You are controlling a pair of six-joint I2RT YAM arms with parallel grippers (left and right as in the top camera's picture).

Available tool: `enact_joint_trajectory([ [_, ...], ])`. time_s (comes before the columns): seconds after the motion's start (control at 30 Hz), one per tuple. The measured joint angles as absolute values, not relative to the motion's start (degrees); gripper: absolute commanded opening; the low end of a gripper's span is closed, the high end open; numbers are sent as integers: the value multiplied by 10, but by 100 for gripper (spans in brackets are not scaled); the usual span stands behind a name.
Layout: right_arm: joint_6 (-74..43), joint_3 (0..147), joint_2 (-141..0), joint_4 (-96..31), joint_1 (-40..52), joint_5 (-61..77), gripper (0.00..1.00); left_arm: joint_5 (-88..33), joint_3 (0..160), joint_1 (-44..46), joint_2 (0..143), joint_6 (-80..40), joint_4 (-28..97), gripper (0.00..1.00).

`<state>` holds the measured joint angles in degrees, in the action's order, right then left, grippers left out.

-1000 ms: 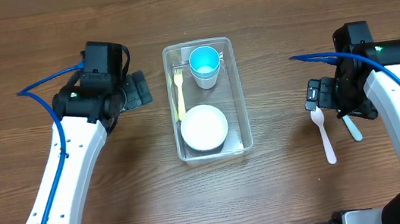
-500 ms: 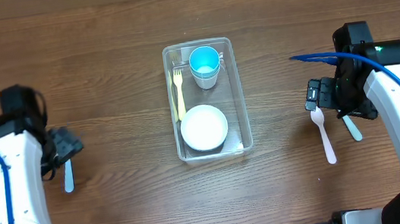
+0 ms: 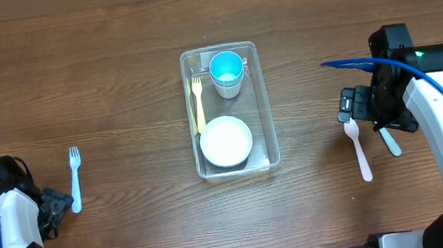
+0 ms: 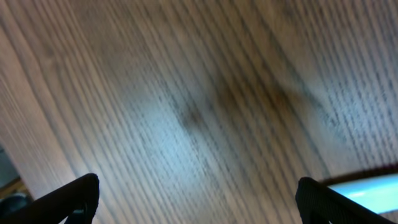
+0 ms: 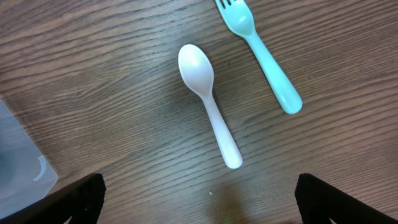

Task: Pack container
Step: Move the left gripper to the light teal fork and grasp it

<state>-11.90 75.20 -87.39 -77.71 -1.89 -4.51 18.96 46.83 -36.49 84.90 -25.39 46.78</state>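
container (image 3: pixel 265 93), upright, long axis running near-far

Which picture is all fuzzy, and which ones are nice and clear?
Left wrist view: the fuzzy one, with the wood grain of the table smeared into soft streaks. Right wrist view: clear, the white spoon and teal fork have crisp edges. Overhead view: clear and evenly lit, the see-through container easy to make out.

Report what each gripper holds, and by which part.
Nothing. Left gripper and right gripper are open and empty; white spoon and teal fork lie loose.
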Motion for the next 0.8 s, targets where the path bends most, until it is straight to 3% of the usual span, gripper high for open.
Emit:
enact_joint_trajectory([
  [0.33, -119, 752, -874, -777, -19, -45, 100, 186, 415, -365, 872, -248, 342, 98],
  [0.47, -119, 752, -874, -778, -19, -45, 100, 98, 415, -365, 879, -215, 331, 91],
  [0.73, -119, 752, -874, -777, -19, -45, 100, 27, 415, -298, 879, -179, 330, 93],
  [0.8, -119, 752, -874, -778, -19, -45, 100, 28, 415, -279, 879, -178, 332, 100],
])
